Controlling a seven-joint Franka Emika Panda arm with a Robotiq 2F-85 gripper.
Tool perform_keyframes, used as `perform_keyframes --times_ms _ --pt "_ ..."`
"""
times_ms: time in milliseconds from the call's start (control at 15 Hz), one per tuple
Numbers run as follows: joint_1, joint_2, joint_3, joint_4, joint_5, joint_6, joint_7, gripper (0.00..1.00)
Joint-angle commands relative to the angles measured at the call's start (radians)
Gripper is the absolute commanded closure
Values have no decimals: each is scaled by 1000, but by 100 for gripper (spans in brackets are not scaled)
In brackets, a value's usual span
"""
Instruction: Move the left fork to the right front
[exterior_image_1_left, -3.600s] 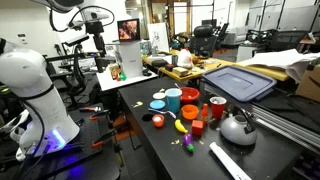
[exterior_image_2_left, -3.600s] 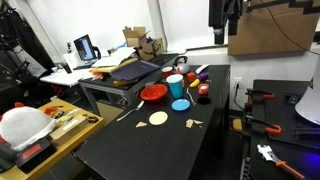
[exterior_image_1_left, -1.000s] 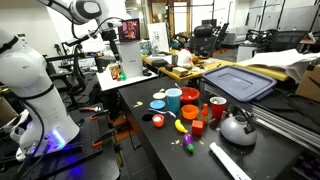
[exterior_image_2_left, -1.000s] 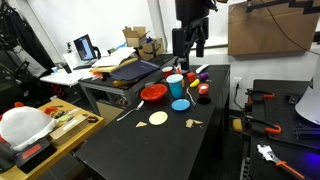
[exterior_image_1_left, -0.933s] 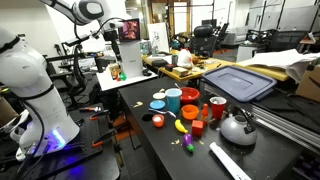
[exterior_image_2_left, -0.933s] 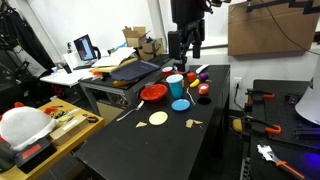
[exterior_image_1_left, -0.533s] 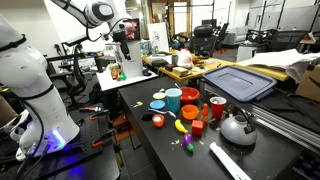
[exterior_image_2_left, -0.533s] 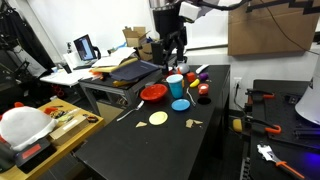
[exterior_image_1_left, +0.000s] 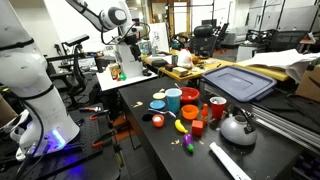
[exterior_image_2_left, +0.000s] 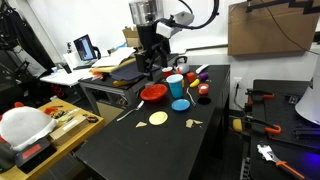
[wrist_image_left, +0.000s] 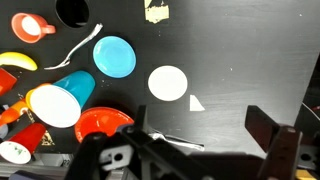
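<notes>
The left fork (exterior_image_2_left: 127, 113) is a thin pale line lying near the table's edge, apart from the other items. In the wrist view the fork (wrist_image_left: 172, 137) lies on the black tabletop just ahead of my gripper (wrist_image_left: 185, 150), its handle end in plain view. My gripper (exterior_image_2_left: 150, 66) hangs high above the table beside the red bowl (exterior_image_2_left: 153, 93), well clear of the fork, and is open with nothing between its fingers (wrist_image_left: 270, 135). It also shows as the gripper (exterior_image_1_left: 129, 58) in an exterior view.
A blue plate (wrist_image_left: 114, 56), a white disc (wrist_image_left: 168, 83), a second curved white fork (wrist_image_left: 80, 47), a blue cup (wrist_image_left: 62, 100) and a red cup (wrist_image_left: 25, 140) crowd the table. A kettle (exterior_image_1_left: 237, 127) and a flat white strip (exterior_image_1_left: 230, 160) lie at one end.
The arm has swung across the table and come lower, now over the table near the left fork. The jaws stayed open and nothing on the table moved.
</notes>
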Motion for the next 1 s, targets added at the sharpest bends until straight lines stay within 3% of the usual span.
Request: perform_keyframes --times_ms 0,333,933 --pt "35 99 -45 92 -54 23 45 0" --pt "77 206 -110 181 -114 69 29 0" --pt "145 380 -208 328 -115 123 -39 0"
